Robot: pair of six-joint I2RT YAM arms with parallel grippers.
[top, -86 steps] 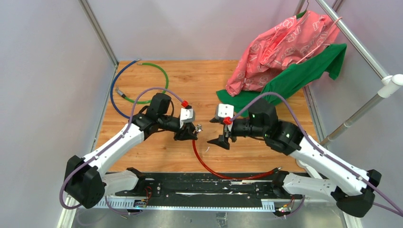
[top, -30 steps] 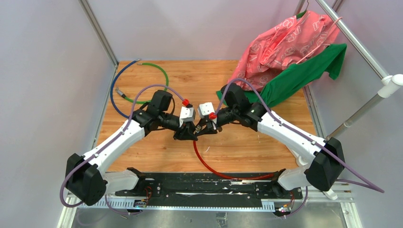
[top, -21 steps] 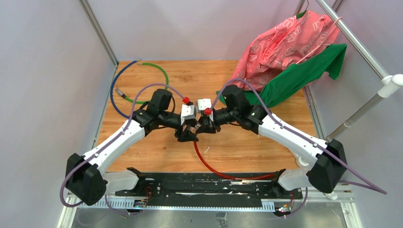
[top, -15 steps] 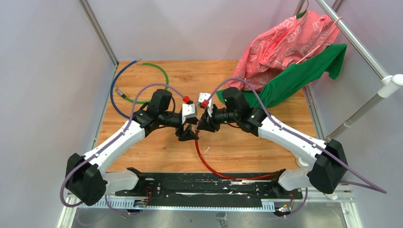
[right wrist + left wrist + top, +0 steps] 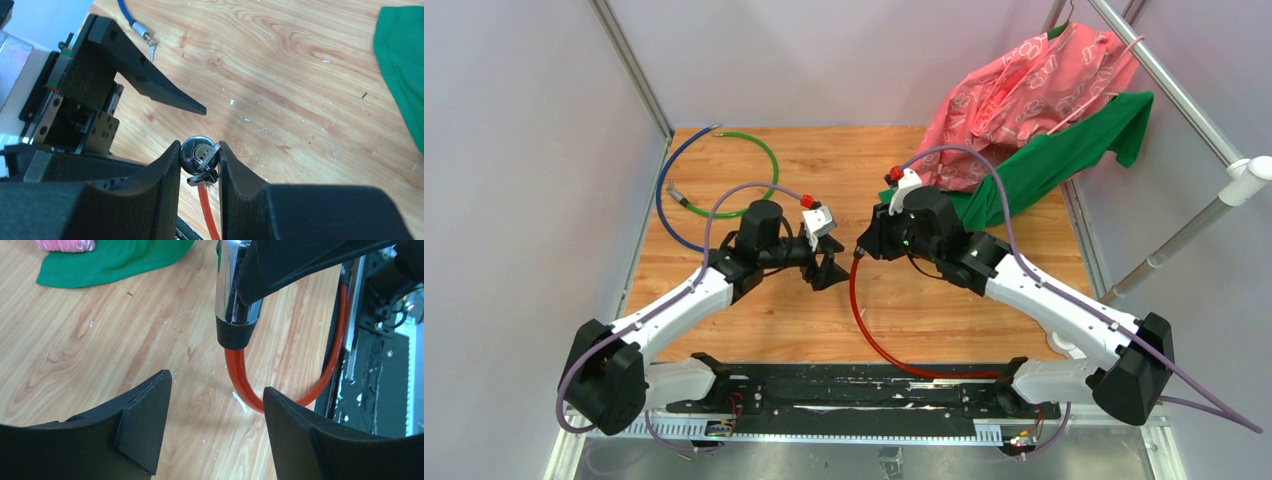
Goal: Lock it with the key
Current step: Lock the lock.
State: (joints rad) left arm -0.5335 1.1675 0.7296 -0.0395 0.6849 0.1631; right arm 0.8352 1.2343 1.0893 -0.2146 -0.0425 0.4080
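**Lock head passed to the right claw; key not yet turned**

The right claw point(image 5: 199, 150) was pressed together on the silver lock cylinder point(image 5: 191, 148) at the end of the red cable point(image 5: 869, 330). The cylinder's face pointed up, back toward the right wrist camera. The key point(image 5: 206, 159) lay across that face, seemingly seated in the keyhole, with the rest of its small bunch hanging just below between the fingers. I could not confirm how deep it sat.

The left claw point(image 5: 828, 270) was spread wide and held nothing. It stood just beside the right claw, its opening turned toward the cylinder. In the left wrist view the cylinder hung above and between the spread fingers. The red cable trailed from it down to the bench point(image 5: 944, 310).

Step in hand, by my reading: the lock is steadied and the key is presented for turning. The next move calls for the left claw to advance onto the key's flat head, pinch it squarely, and roll the wrist. The right claw must hold firm meanwhile. The head is tiny, so alignment matters.

Against half a second earlier: the two claws had been bunched together at the cylinder. Since then the left had let go and backed off. The right had carried the cable end toward its own side.
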